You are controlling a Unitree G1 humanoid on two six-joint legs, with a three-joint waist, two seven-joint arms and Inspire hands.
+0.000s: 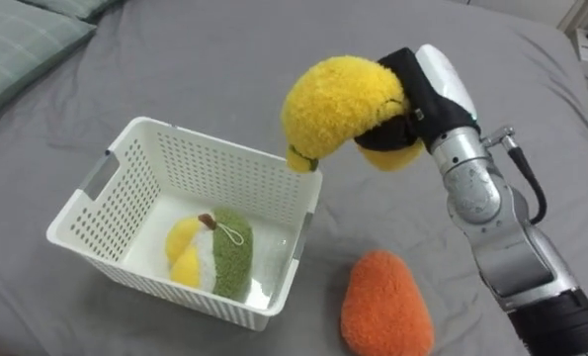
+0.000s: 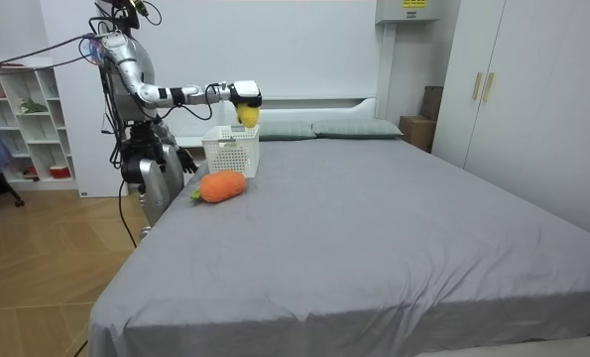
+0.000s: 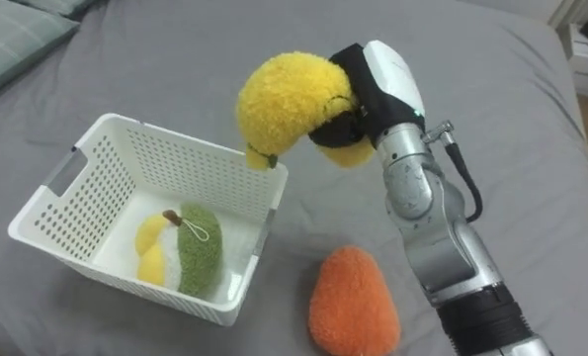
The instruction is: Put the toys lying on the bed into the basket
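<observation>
The toy in play is a curved, fuzzy yellow plush (image 1: 338, 104), banana-like, with a small dark-green tip at its lower end. It is held in the air, and that tip hangs right at the rim of the white lattice basket (image 1: 214, 173), over the corner nearest the arm. Inside the basket lies a second plush (image 1: 214, 252) in green, white and yellow with a short brown stem, resting on the basket floor toward its near side. An orange plush (image 1: 384, 307), rounded and carrot-like, lies on the grey bed (image 1: 224, 59) just beside the basket's right wall, apart from it.

The basket is open-topped, and most of its floor is free. Around it the cover is flat and bare, with pillows (image 1: 17, 44) well off at the far left.

The right hand (image 1: 427, 94) has its dark fingers curled tightly round the upper end of the yellow plush, which bulges on either side of the grasp. In the room view the robot stands at the bedside with that arm stretched out level over the basket. The left hand (image 2: 183, 159) seems to hang low by the hip; it is too small there to judge its fingers.
</observation>
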